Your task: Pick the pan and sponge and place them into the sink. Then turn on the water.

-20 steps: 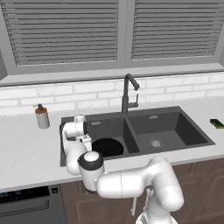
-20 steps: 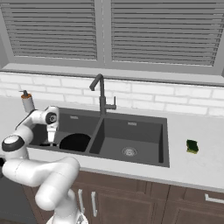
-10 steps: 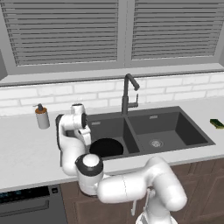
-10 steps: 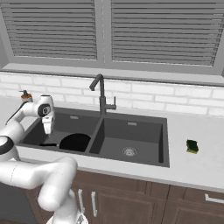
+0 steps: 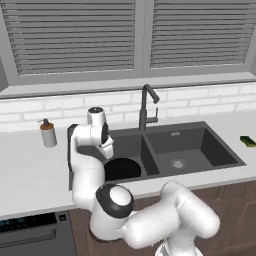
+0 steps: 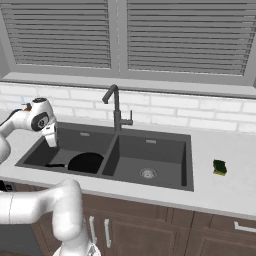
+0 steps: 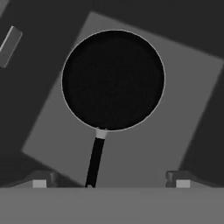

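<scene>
1. Your two-finger gripper [image 7: 110, 181] hangs above the left basin, jaws spread wide and empty.
2. Below it, the round, shallow black frying pan [image 7: 113, 79] already lies flat in the large dark grey double-basin sink [image 6: 182, 167]; it looks stiff and fairly heavy, its long thin handle the natural hold.
3. Mind the basin walls and the tall dark gooseneck faucet [image 5: 145, 107] when you lift out.
4. Far right on the white worktop [image 6: 235, 172], well apart from the sink, sits the small green rectangular sponge [image 6: 219, 167]: likely soft and light, so pinch its short sides gently.
</scene>
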